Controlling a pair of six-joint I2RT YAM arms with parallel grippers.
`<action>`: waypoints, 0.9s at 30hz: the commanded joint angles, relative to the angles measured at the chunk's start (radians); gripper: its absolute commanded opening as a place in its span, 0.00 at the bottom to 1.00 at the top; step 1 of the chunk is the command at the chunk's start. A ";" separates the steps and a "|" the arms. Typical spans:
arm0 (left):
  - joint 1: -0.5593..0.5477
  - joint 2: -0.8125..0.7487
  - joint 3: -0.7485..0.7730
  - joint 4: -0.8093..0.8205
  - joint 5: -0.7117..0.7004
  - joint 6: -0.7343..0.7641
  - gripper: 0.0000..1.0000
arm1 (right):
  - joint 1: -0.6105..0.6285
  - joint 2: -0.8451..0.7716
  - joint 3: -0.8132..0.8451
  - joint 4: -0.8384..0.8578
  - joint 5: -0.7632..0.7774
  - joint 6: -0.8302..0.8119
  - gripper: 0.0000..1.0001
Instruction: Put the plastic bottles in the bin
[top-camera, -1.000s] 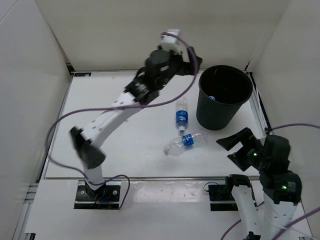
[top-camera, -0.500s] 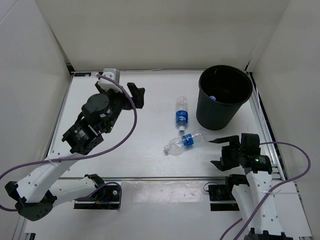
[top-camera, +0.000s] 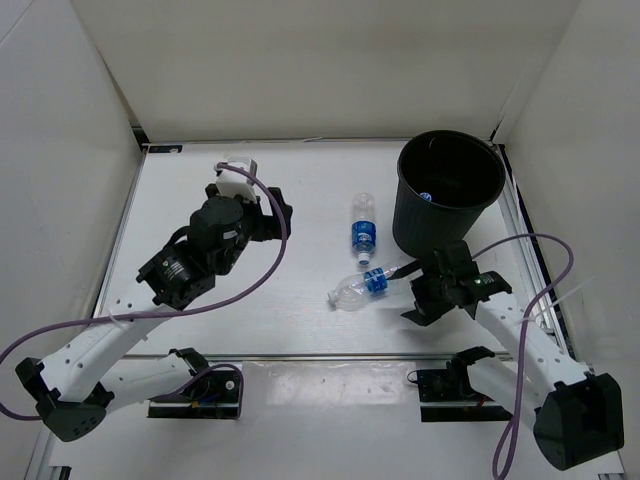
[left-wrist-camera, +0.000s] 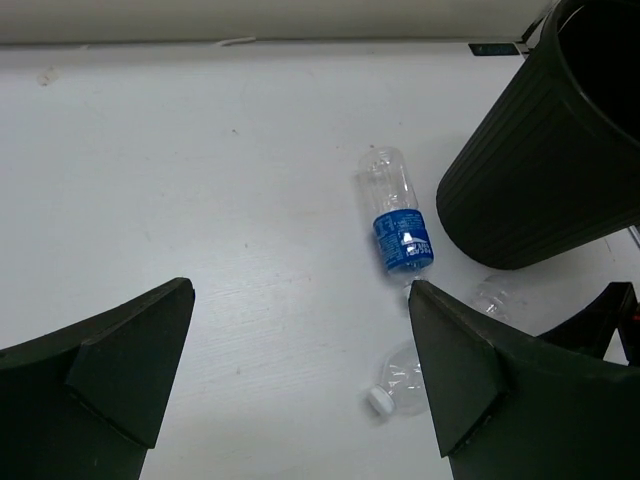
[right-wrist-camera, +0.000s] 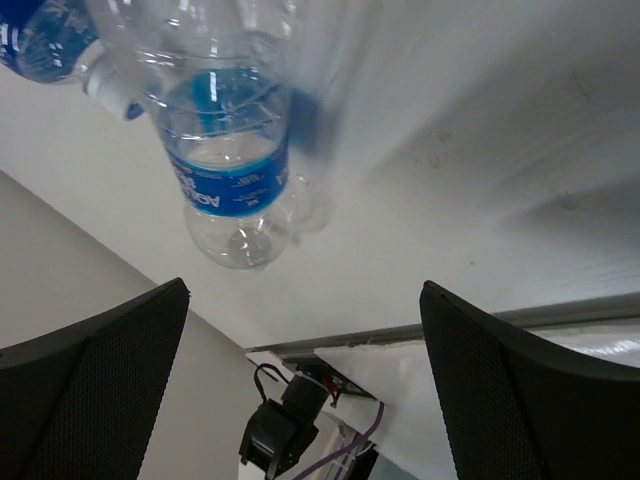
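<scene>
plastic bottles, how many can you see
2 for sure, both lying on the table: the far bottle left of the bin, the near bottle just in front of it. A blue-white speck inside the bin may be a third; more could hide there.

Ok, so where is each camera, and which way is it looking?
Top external: above and behind the arms, looking down at the table, bin, far bottle and near bottle; both arms show.
Left wrist: on the left arm, looking down across the table toward the bin; the open left end effector frames the bottom.
Right wrist: on the right arm, low, facing the near bottle's base close up; the open right end effector frames the bottom.
Shared: top and left wrist both show the bin and both bottles.
</scene>
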 joint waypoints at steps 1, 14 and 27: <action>0.003 -0.045 -0.037 -0.018 0.019 -0.046 1.00 | 0.035 0.019 0.040 0.082 0.094 0.024 1.00; 0.003 -0.078 -0.087 -0.047 0.049 -0.027 1.00 | 0.109 0.250 0.054 0.303 0.103 0.107 1.00; 0.003 -0.108 -0.140 -0.087 0.035 -0.018 1.00 | 0.149 0.277 -0.016 0.233 0.103 0.124 0.69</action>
